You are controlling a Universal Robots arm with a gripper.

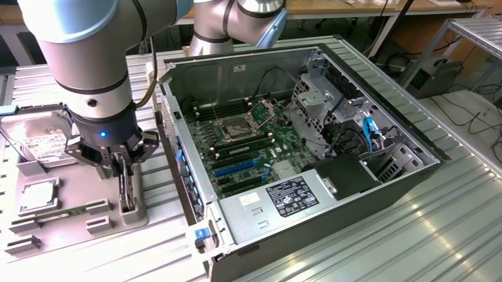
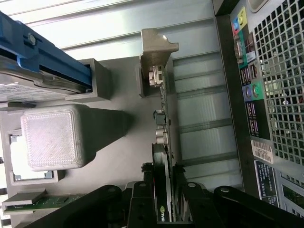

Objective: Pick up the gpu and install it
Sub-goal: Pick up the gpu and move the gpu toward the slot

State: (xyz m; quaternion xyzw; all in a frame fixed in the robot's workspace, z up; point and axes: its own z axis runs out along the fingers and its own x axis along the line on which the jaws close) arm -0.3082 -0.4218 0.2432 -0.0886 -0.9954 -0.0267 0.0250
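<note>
No wording could be read for certain. A black label (image 1: pixel 292 195) on the power supply (image 1: pixel 259 221) carried pale print too fine to make out. A white barcode sticker (image 2: pixel 262 152) sat on the computer case (image 2: pixel 280 71), and a small pale logo marked the gpu (image 2: pixel 163 190).

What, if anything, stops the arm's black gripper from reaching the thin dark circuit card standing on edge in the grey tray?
Nothing, it seems, so probably yes: the black gripper sits right over the thin dark circuit card, its fingers seemingly closed on both faces, with nothing between.
</note>
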